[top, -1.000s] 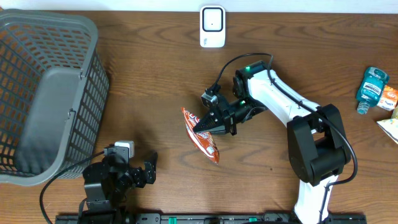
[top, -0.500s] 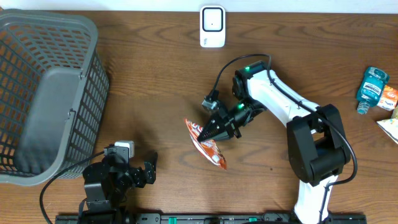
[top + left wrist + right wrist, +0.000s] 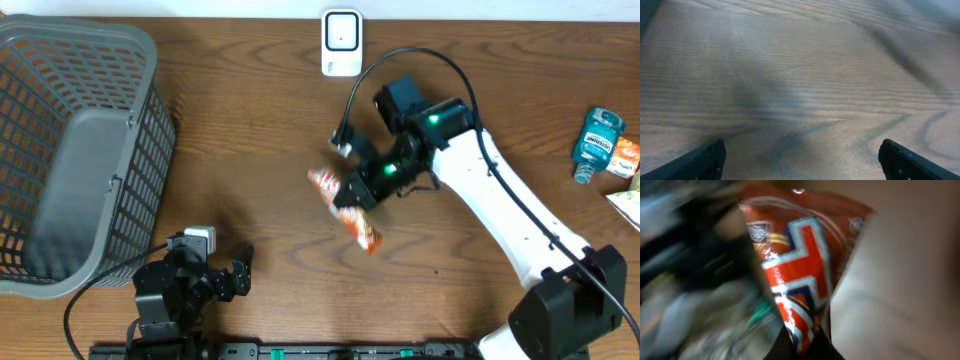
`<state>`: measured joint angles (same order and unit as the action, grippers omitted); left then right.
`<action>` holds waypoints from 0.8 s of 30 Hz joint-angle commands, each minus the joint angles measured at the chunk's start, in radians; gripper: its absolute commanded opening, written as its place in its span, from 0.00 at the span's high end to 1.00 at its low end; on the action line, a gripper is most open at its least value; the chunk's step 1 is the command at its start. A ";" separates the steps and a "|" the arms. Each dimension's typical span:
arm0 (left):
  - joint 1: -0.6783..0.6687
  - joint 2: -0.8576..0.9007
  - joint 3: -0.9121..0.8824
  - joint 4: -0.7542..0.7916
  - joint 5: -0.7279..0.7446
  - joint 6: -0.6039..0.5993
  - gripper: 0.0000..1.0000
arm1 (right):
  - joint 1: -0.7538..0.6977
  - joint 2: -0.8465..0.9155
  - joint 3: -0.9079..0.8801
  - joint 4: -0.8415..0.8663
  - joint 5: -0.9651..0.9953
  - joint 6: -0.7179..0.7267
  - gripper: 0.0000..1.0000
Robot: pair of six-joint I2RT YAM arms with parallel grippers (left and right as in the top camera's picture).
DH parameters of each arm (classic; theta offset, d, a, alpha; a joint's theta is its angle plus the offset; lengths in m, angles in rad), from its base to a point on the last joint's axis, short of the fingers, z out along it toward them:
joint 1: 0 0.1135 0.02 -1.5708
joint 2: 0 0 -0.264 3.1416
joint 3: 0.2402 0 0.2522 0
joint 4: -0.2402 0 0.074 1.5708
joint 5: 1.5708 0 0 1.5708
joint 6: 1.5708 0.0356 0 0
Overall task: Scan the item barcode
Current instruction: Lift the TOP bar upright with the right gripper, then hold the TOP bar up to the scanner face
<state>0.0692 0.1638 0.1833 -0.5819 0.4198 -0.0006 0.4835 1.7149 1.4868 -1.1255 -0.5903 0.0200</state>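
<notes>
An orange-red snack packet (image 3: 345, 207) with a red, white and blue print (image 3: 800, 275) hangs above the table's middle, pinched at its edge by my right gripper (image 3: 352, 192), which is shut on it (image 3: 805, 345). The packet and arm look blurred from motion. A white barcode scanner (image 3: 342, 43) stands at the table's back edge, well beyond the packet. My left gripper (image 3: 238, 272) rests at the front left, open, its dark fingertips (image 3: 705, 160) wide apart over bare wood with nothing between them.
A large grey mesh basket (image 3: 75, 150) fills the left side. A teal bottle (image 3: 597, 140) and small packets (image 3: 628, 160) lie at the right edge. Brown wooden table (image 3: 240, 130) all round.
My right arm has moved slightly back and to the right, carrying the snack packet above the table and turning it; the left arm has not moved.
</notes>
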 commanded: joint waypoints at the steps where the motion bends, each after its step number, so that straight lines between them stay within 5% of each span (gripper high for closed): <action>1: 0.003 -0.001 0.001 -0.002 0.002 -0.001 0.02 | 0.008 0.024 0.002 0.074 0.437 0.359 0.99; 13: 0.003 -0.001 0.001 -0.002 0.002 -0.001 0.02 | -0.048 0.236 0.078 0.418 0.431 0.421 0.99; 24: 0.003 -0.001 0.001 -0.002 0.002 -0.001 0.02 | -0.092 0.602 0.623 0.322 0.427 0.440 0.99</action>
<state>0.0692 0.1638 0.1833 -0.5819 0.4194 -0.0006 0.3866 2.2501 1.9850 -0.7937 -0.1635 0.4393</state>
